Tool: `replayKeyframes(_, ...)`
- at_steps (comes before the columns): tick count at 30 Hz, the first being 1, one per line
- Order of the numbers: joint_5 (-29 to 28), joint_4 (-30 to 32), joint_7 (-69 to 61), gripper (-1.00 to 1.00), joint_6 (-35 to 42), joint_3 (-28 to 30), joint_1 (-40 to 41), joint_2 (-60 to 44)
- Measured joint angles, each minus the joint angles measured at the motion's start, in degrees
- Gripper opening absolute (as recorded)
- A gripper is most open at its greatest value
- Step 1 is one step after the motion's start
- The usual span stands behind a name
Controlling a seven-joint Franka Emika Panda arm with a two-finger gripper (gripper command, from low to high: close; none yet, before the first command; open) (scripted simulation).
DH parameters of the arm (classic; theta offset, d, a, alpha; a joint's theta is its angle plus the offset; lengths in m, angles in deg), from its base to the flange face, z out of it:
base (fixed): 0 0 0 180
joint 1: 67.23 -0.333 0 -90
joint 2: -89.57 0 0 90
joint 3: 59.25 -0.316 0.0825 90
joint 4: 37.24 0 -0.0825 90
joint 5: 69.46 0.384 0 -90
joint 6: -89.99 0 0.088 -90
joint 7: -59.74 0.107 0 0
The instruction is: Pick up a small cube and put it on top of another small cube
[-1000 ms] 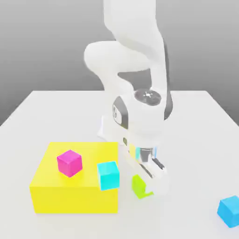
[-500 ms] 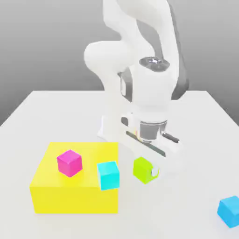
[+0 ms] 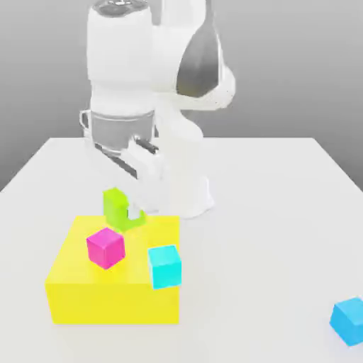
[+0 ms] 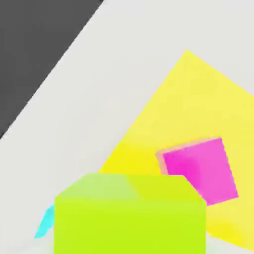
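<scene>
Fingers point(image 3: 135, 210) are clamping the lime-green cube point(image 3: 115, 206) (held aloft) above the yellow block point(image 3: 113, 283), near the magenta cube point(image 3: 105, 247).

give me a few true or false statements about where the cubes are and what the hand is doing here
1. The hand is shut on the lime-green cube. True.
2. The lime-green cube rests on the magenta cube. False: it is held in the air above it.
3. The magenta cube sits on the yellow block. True.
4. The cyan cube lies on the table far from the yellow block. False: it is at the block's edge.
5. A blue cube sits at the exterior view's right. True.
</scene>
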Motion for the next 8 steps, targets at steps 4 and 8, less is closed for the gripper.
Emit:
replayKeyframes(4, 0.67, 2.69, 0.92, -1.0, -7.95, 0.88, 0.83, -5.43)
replayKeyframes(8, 0.7, 3.27, 0.93, 1.0, -10.07, 1.14, 0.67, -6.98)
